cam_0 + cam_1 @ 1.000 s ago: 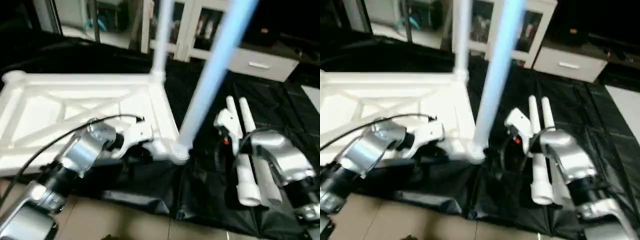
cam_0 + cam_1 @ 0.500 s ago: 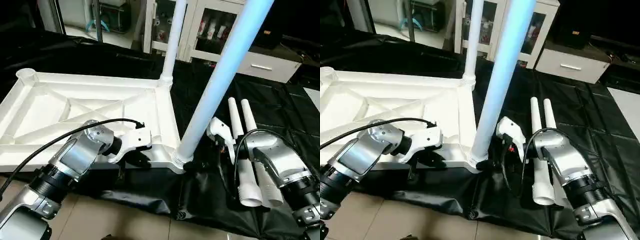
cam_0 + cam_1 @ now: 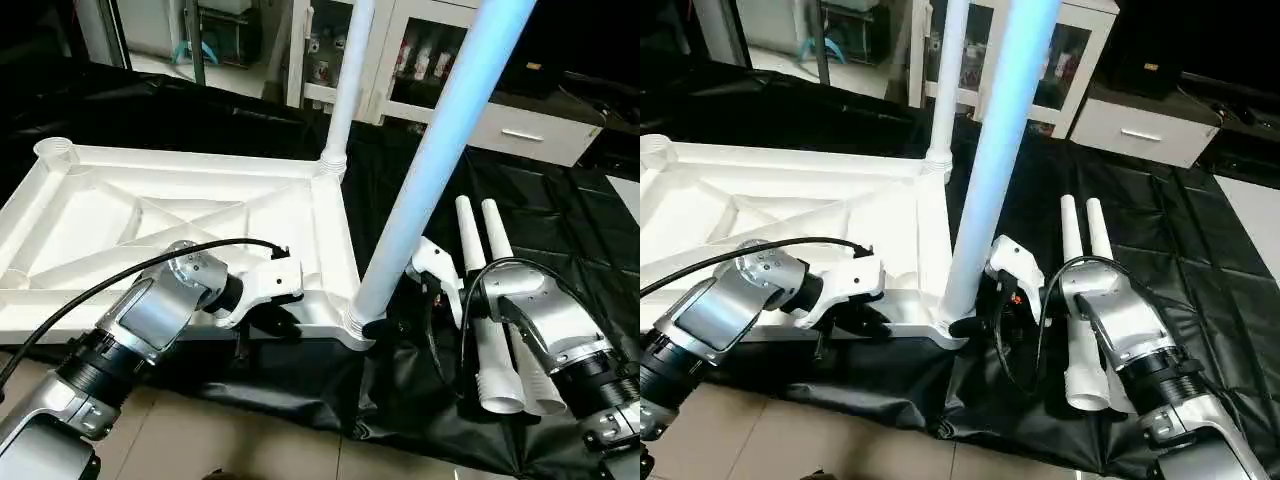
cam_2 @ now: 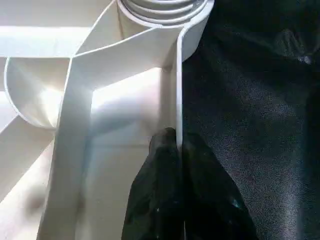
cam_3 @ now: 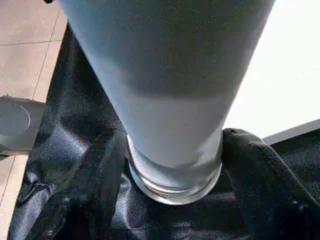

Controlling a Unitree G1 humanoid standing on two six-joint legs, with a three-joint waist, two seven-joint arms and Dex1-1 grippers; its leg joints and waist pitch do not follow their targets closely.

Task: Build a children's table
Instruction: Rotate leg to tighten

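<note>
Left wrist view: fingers [image 4: 165, 200] pinching tabletop [image 4: 125, 75] rim.

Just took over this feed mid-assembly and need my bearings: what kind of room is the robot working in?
Probably a home-like indoor room or a lab staged as one. Behind the black-covered worktable stand a white glass-door cabinet holding small items and a white drawer unit; the floor is beige tile.
</note>
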